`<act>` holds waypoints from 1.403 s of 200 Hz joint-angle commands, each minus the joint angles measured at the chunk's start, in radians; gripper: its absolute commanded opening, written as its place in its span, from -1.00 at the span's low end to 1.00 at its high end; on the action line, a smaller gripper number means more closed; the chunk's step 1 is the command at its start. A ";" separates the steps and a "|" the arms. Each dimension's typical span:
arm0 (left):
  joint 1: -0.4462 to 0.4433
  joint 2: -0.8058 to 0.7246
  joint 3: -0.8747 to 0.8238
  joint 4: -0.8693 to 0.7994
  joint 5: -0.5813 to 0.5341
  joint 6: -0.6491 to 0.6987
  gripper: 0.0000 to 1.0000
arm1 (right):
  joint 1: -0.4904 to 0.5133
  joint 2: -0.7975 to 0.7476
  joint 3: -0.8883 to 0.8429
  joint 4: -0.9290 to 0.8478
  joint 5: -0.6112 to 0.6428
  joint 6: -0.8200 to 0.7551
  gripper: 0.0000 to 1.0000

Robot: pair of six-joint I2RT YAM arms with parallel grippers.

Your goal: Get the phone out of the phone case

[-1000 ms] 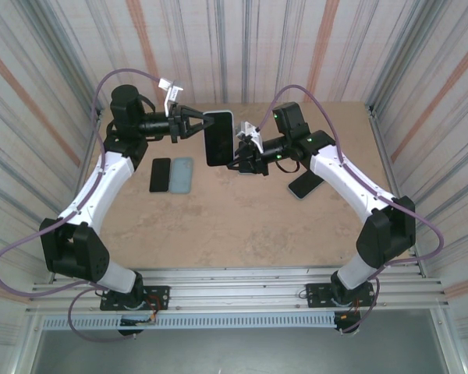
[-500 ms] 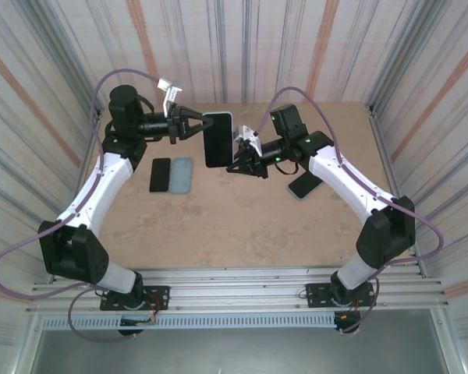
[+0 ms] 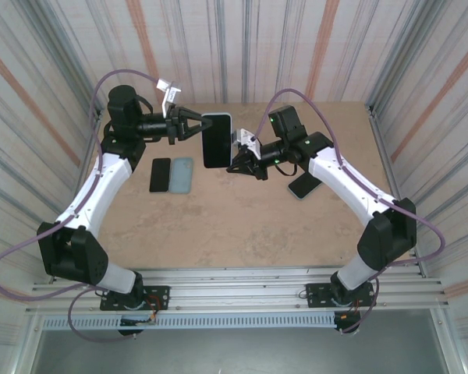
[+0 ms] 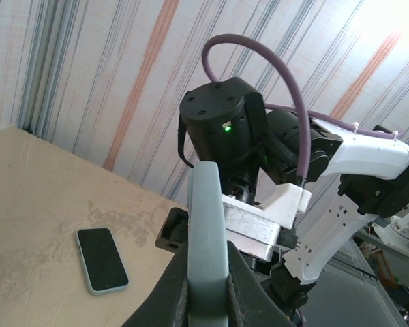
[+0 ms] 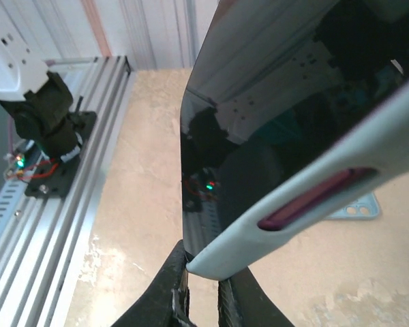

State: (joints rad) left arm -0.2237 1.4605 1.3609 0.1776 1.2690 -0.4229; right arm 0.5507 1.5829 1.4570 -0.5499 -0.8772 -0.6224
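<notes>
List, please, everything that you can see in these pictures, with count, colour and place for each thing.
held phone in case: 1, dark screen, pale case, in the air between both end effectors
bare phone: 1, black, flat on the table, left side
light blue case: 1, light blue, flat, just right of the bare phone
second cased phone: 1, dark screen, light blue rim, on the table under the right arm
table: 1, tan
rail: 1, silver, near edge
left end effector: 1, black, shut on the held phone's left edge
right end effector: 1, black, shut on its lower right corner
</notes>
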 commanded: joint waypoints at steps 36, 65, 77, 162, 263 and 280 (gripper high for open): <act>-0.054 -0.069 -0.009 -0.087 0.062 -0.007 -0.94 | 0.021 -0.053 0.034 0.218 0.007 0.088 -0.73; -0.058 -0.068 -0.012 -0.045 0.059 -0.055 -0.95 | 0.026 -0.050 0.041 0.236 0.012 0.114 -0.73; -0.063 -0.066 -0.015 -0.030 0.061 -0.082 -0.95 | 0.029 -0.058 0.030 0.255 0.049 0.111 -0.74; -0.078 -0.078 -0.018 -0.045 0.037 -0.107 -0.99 | 0.026 -0.111 -0.041 0.433 0.066 0.255 -0.61; -0.060 -0.023 -0.049 0.159 -0.193 -0.391 -1.00 | 0.017 -0.184 -0.292 0.840 -0.141 0.807 -0.17; -0.060 -0.016 -0.073 0.219 -0.244 -0.487 -1.00 | 0.019 -0.190 -0.343 0.954 -0.125 0.940 -0.14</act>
State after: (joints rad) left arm -0.2779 1.4197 1.3228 0.2569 1.1889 -0.7521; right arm 0.5476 1.4395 1.1572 0.1543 -0.9287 0.0639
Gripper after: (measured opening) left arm 0.142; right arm 0.425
